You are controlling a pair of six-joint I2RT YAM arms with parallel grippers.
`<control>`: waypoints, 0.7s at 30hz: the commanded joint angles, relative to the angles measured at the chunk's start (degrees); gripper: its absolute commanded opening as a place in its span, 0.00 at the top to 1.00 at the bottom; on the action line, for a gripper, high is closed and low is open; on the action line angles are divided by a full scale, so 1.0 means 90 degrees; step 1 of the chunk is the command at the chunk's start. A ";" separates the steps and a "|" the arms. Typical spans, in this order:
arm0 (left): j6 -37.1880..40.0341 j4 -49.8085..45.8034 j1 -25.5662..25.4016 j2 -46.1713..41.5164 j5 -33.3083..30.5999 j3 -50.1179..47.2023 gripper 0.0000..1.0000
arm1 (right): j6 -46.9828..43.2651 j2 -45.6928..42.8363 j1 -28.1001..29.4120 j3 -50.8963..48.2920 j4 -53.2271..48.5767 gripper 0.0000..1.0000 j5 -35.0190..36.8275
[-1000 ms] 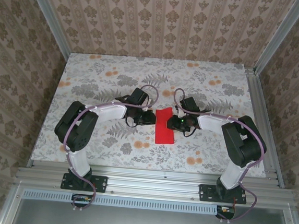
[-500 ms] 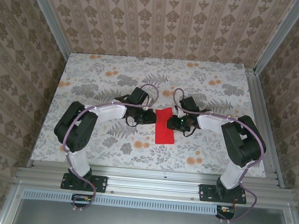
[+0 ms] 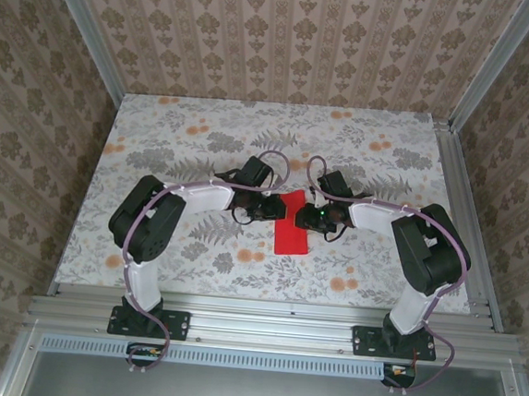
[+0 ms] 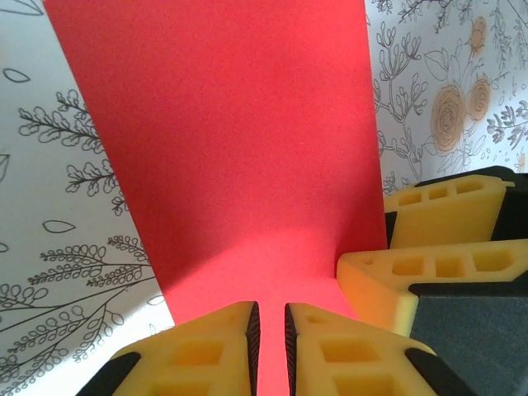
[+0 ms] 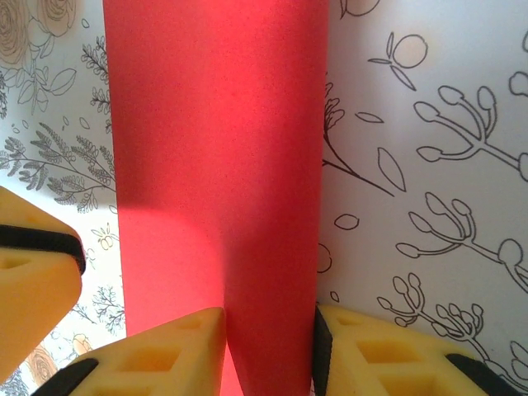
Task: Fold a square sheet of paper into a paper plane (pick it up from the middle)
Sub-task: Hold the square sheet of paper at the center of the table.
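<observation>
The left arm (image 3: 200, 195) reaches in from 9 o'clock and sets the left jaws on the 10 o'clock edge of the red sheet of paper (image 3: 292, 238). The sheet lies near the centre of the worktop (image 3: 177, 135) as a narrow strip running from 12 to 6 o'clock. The left jaws are narrow: the wrist view shows a slim slot between the yellow pads (image 4: 223, 326) with red behind it, and it cannot be told whether paper is pinched there. The right jaws sit at the strip's 3 o'clock side, just beside the left ones. They stand part open, one pad (image 5: 190, 330) over the red surface and the other at the strip's outer edge. Hazards: both sets of jaws work the same short stretch, so a small drift could bring the pads into contact. Uneven pressure or a sideways drag could skew the strip and give a crooked crease. Opposed pulls could tear the thin paper.
</observation>
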 commanded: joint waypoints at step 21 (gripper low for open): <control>-0.0111 0.0113 -0.0125 0.0379 0.0165 0.0251 0.81 | 0.0267 0.0270 0.0074 -0.0076 -0.0349 0.63 0.0402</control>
